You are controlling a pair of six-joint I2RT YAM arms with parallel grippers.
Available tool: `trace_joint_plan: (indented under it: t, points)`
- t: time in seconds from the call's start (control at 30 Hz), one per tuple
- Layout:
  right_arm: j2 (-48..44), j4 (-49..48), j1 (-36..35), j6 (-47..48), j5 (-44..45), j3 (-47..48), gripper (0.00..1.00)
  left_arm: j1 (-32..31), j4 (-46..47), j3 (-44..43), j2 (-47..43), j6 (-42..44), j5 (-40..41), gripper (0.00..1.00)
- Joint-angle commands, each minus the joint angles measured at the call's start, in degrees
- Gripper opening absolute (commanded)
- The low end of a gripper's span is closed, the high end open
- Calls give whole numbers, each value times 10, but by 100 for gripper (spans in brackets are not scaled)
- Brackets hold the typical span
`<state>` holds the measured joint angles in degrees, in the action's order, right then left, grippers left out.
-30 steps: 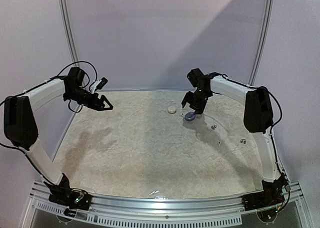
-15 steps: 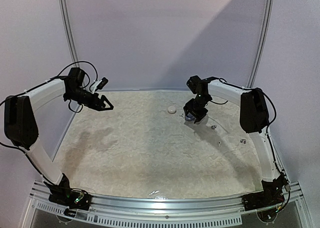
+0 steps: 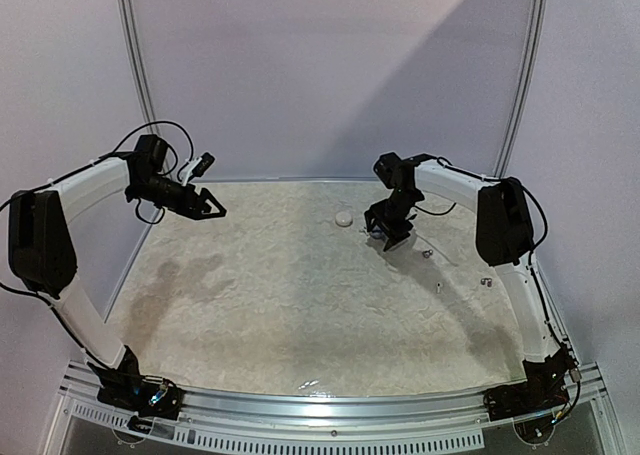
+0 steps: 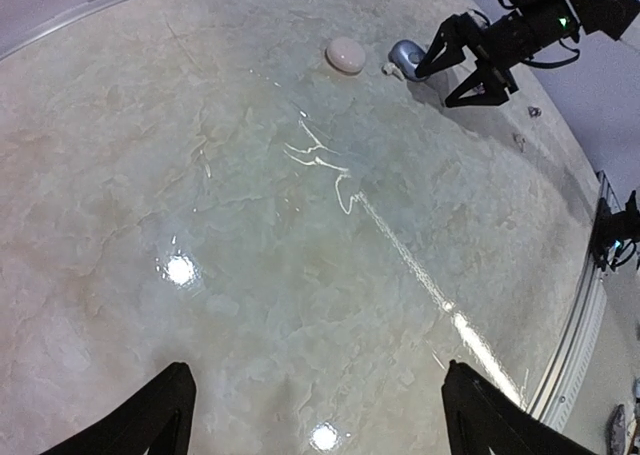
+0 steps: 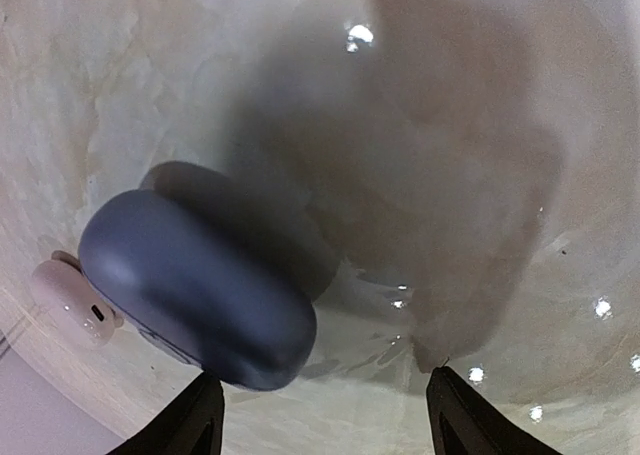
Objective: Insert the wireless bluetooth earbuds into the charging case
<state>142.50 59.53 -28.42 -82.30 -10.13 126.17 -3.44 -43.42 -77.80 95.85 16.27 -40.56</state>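
Down over the blue-grey charging case (image 5: 195, 290) my right claw (image 5: 325, 385) has sunk since a second ago, when it hung above it. Its fingers stand apart with nothing between them. In the wrist view the case lies on the bench (image 3: 300, 305) at ten o'clock from the gap, just beside one fingertip, with a small pale piece (image 5: 68, 290) touching its end. From above, the earbuds (image 3: 427, 253) lie scattered at four o'clock from that claw. My left claw (image 4: 318, 375) hovers spread wide at the bench's ten o'clock.
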Motion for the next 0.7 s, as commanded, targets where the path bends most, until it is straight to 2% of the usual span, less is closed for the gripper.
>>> trace_joint_plan:
  t: [0.0, 0.3, 0.33, 0.4, 0.47, 0.57, 0.67]
  points:
    - [28, 2, 14, -42, -33, 13, 71, 12, 12, -5, 10, 5, -10, 88]
    - [18, -72, 21, -82, -86, 8, 75, 25, 12, 3, 6, 2, -17, 88]
    - [9, -75, 21, -87, -85, 6, 77, 27, 12, 4, 6, 2, -17, 88]
    - [-4, -89, 21, -98, -87, -10, 88, 29, 15, 8, 7, 1, -18, 88]
    - [-22, -119, 22, -123, -84, -42, 92, 31, 19, 10, 10, -3, -21, 88]
    - [-34, -169, 24, -180, -97, -84, 92, 32, 23, 10, 10, -10, -27, 88]
    - [-29, -179, 26, -232, -94, -88, 91, 33, 23, 10, 6, -11, -28, 88]
